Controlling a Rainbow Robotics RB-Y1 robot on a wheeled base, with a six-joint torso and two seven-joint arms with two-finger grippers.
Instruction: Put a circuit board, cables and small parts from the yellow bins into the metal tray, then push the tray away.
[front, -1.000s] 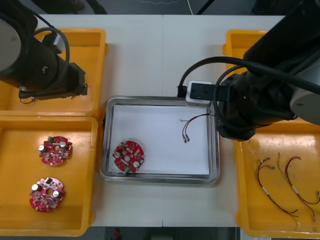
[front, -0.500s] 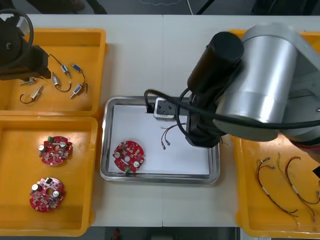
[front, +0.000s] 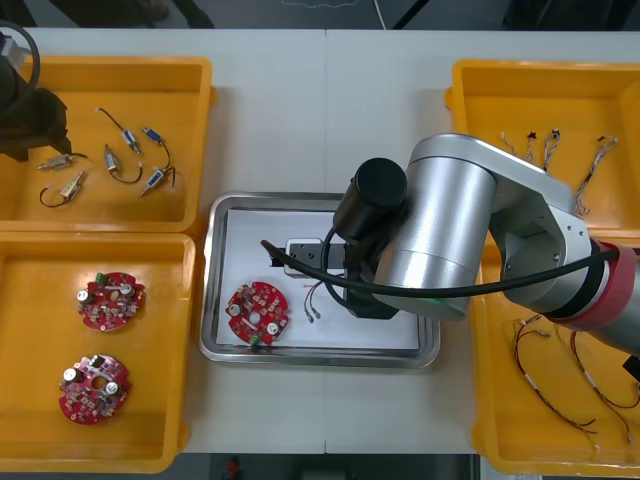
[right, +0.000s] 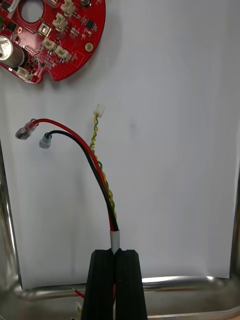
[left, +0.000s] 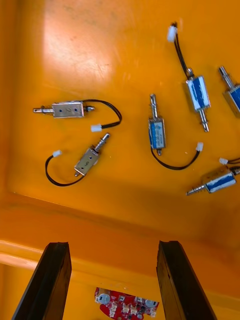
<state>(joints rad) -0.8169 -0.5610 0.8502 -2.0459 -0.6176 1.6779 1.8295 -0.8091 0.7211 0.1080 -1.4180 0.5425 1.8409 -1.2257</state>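
1. Left pincer (left: 112, 246) is pulling back with its fingers spread, uncovering the small parts (left: 156, 131) lying ahead of it in the yellow bin (left: 100, 50).
2. Right pincer (right: 114, 256), pinching the cable (right: 97, 170), is sweeping across the tray (right: 10, 240). The board (right: 50, 35) is now lying just past the cable's ends, so a release is looking close.

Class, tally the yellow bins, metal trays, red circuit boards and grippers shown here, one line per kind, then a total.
Yellow bins: 4
Metal tray: 1
Red circuit boards: 3
Grippers: 2, the left gripper open over the left bins, the right gripper shut on a cable above the tray
Total: 10
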